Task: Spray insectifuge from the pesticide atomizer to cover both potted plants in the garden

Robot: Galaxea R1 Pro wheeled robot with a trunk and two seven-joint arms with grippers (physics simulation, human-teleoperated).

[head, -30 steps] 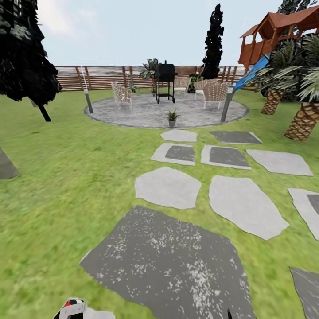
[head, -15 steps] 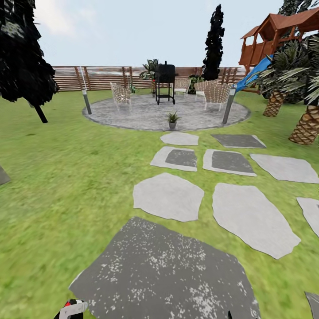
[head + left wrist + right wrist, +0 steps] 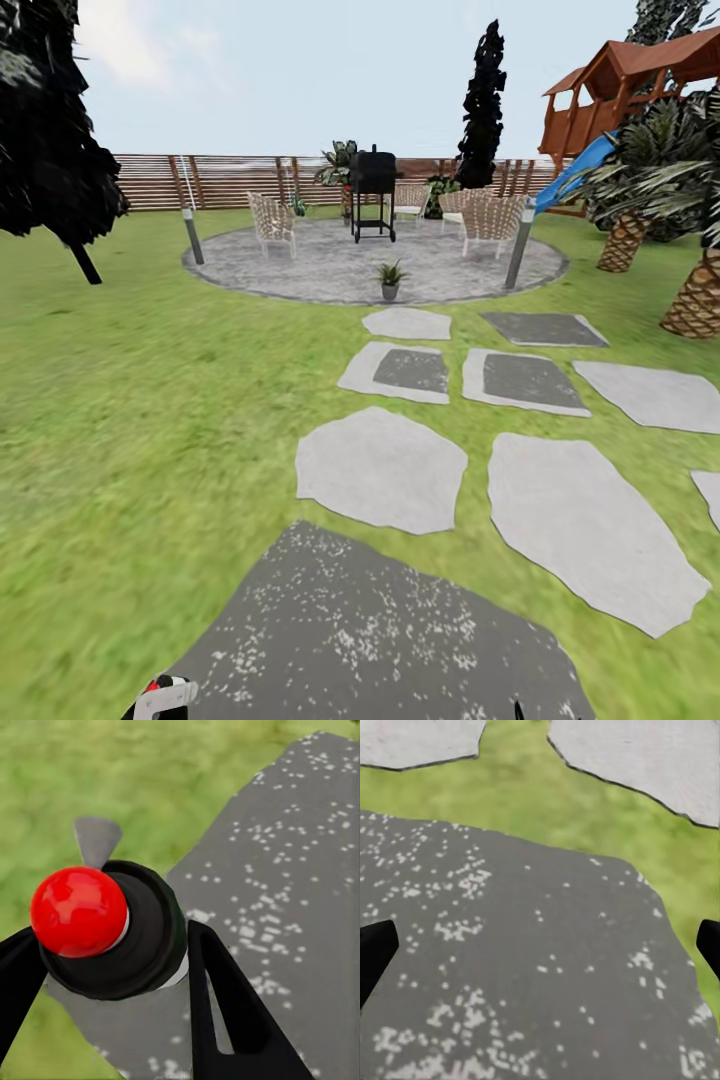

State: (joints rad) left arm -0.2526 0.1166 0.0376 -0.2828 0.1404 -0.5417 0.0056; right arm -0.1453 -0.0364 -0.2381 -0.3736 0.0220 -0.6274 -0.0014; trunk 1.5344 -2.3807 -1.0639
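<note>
Left wrist view has the left hand (image 3: 112, 967) clamped around a black round thing with a red ball on it (image 3: 78, 911). Right hand (image 3: 540, 945) gapes wide over a dark paving slab (image 3: 525, 967); a potted plant (image 3: 390, 277) sits far ahead.

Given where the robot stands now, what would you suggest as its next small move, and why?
Probably keep rolling forward along the stepping stones: a small potted plant stands far ahead on the round paved patio, while the left gripper is shut on a red-capped object.
</note>
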